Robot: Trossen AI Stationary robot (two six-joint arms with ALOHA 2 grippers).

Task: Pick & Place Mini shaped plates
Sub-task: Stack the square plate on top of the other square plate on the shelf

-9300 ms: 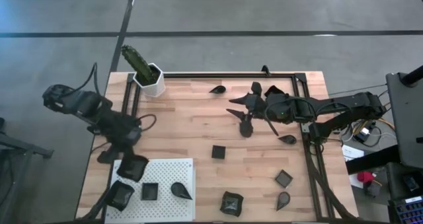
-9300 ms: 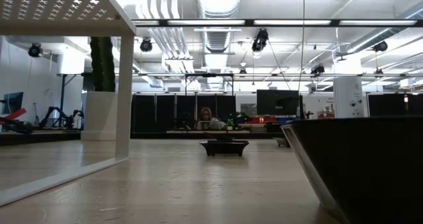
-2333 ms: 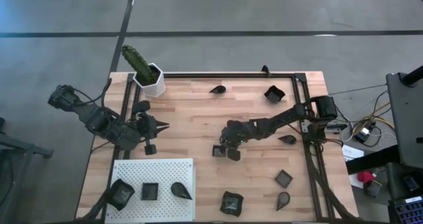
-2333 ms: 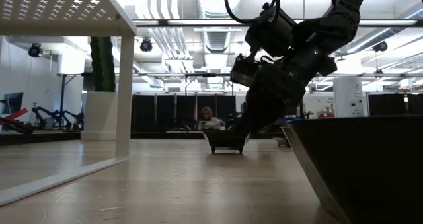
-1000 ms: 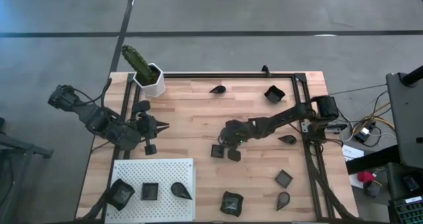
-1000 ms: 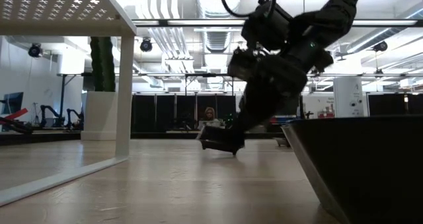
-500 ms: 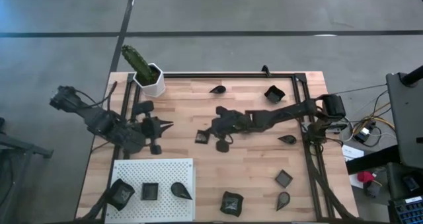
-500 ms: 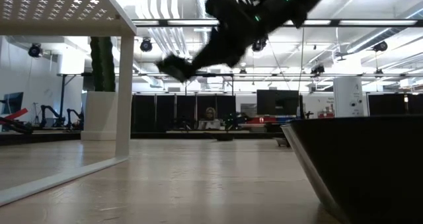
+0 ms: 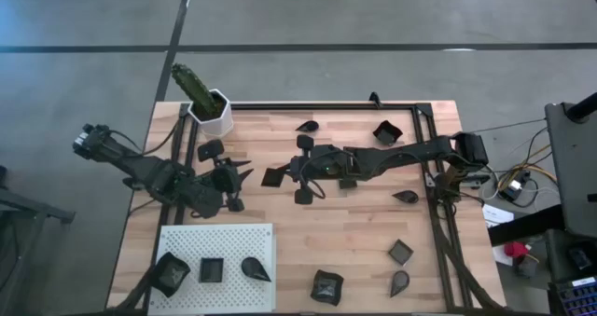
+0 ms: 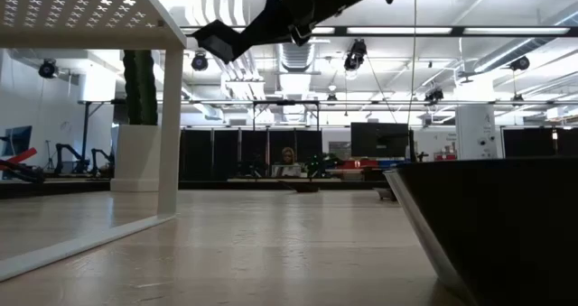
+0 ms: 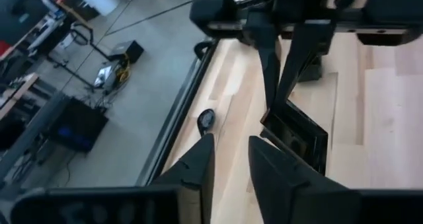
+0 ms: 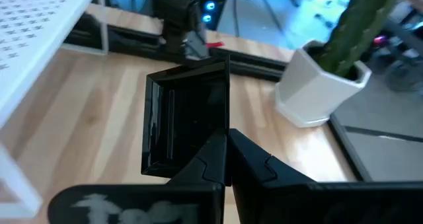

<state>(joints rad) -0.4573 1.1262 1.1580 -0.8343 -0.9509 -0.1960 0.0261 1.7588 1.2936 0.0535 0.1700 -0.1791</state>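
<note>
Right gripper [image 9: 282,177] clenched on square plate [image 9: 272,177], lifted off bench | left gripper [image 9: 244,173] released, just ahead | risk: I collide them, plate slips

White hexagonal pot [image 9: 215,114] with green cactus [image 9: 191,84] at wooden table's [image 9: 354,232] corner

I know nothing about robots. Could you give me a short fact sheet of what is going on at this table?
Right pincer: shut on a square plate, held up off the table
Left pincer: open, pointing at that plate, close to it
White board: three dark plates on it
Loose plates: several lie on the wood on the right arm's side
Cactus pot: back corner on the left arm's side
</note>
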